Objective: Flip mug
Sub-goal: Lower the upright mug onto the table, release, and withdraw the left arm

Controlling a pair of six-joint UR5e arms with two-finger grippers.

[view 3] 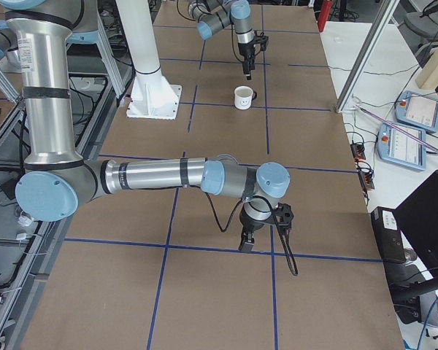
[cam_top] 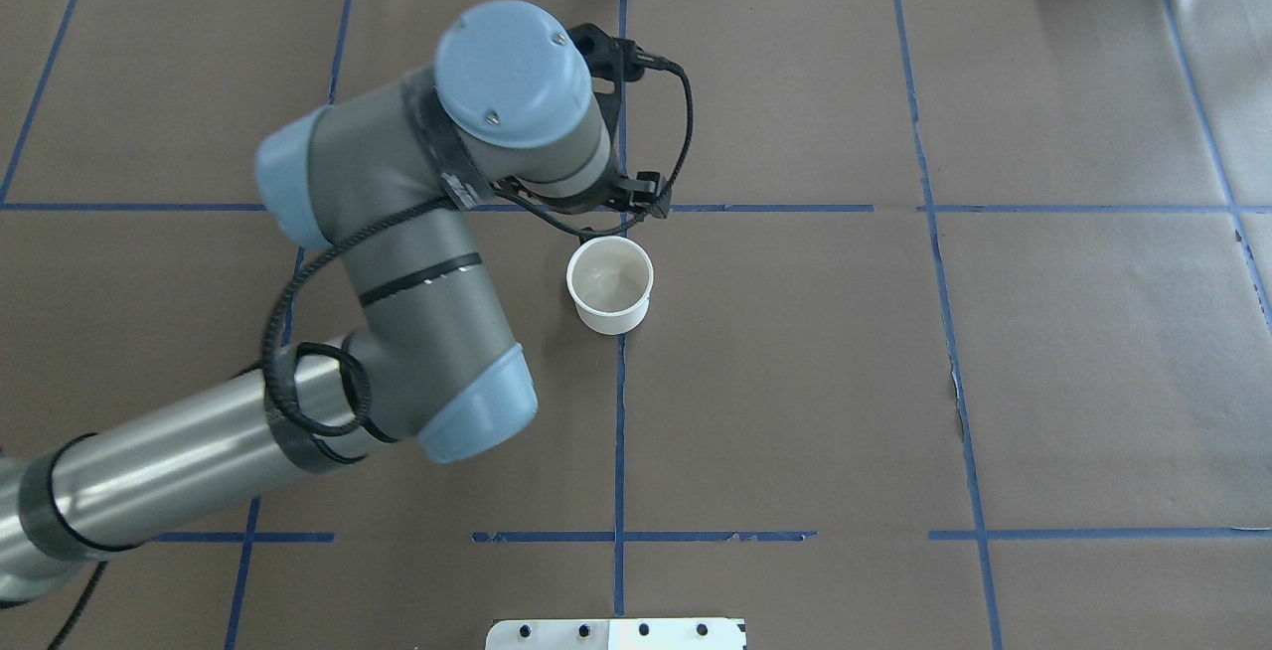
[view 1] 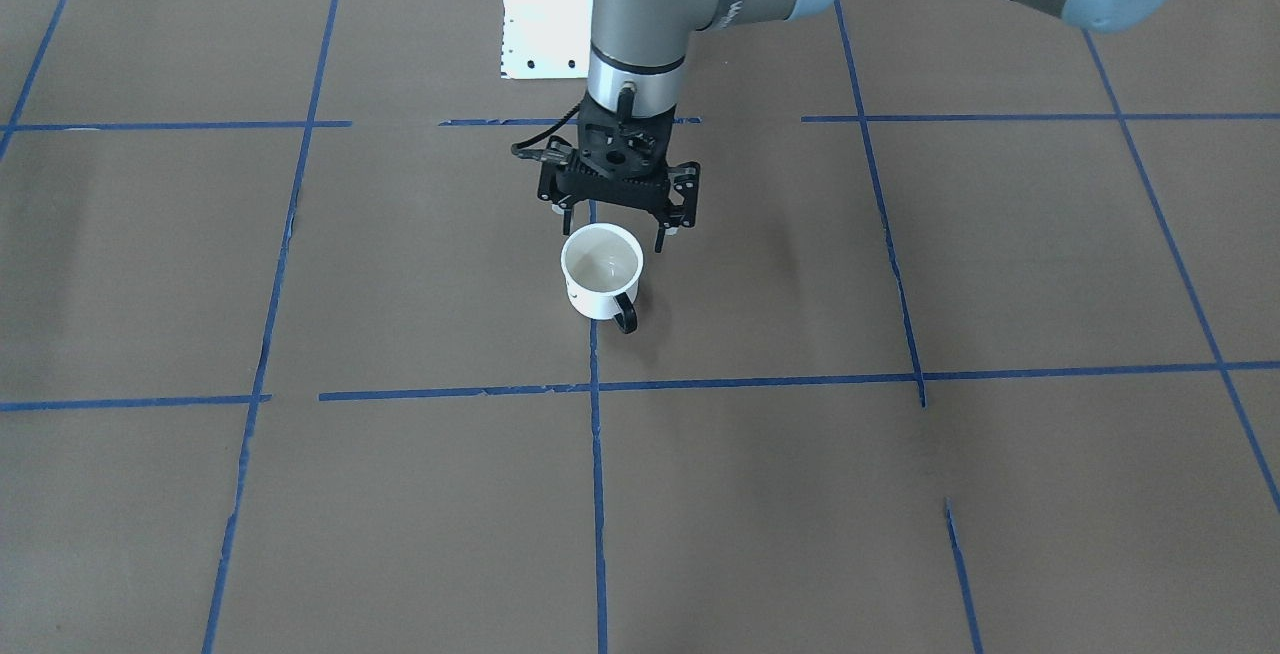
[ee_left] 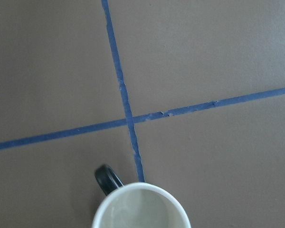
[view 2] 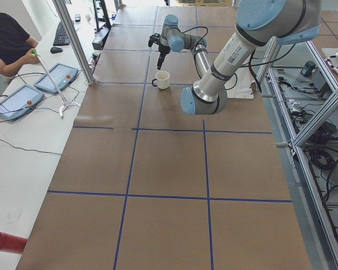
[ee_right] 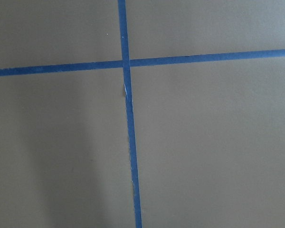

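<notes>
The mug [view 1: 601,279] is standing upright on the desk [view 1: 900,494], mouth up, right on top of 1 of the blue tape lines [view 1: 597,454]. It's a little round white cup with a smooth enamel look and an off-white inside with a dull sheen. Its thin black loop handle [view 1: 626,317] sticks out on the side away from the robot. From the right side view there's a small black face mark on its wall, too tiny to make out properly.

The left gripper [view 1: 613,234] points straight down and hangs over the mug's handle side. Its 2 black fingers [view 1: 662,234] are spread apart with nothing between them. From the side views there's a gap between the tips and the rim, so no contact. The left wrist view only catches the rim and handle at its bottom edge.

The right gripper [view 3: 246,244] is well apart from all this, pointing down at bare desk near a tape crossing. It shows up large in the right side view, and its fingers are apart.

The desk is covered in matte brown paper with a grid of blue tape that's a bit ragged in spots. A white metal plate [view 1: 535,29] with small holes sits at the robot's end.
</notes>
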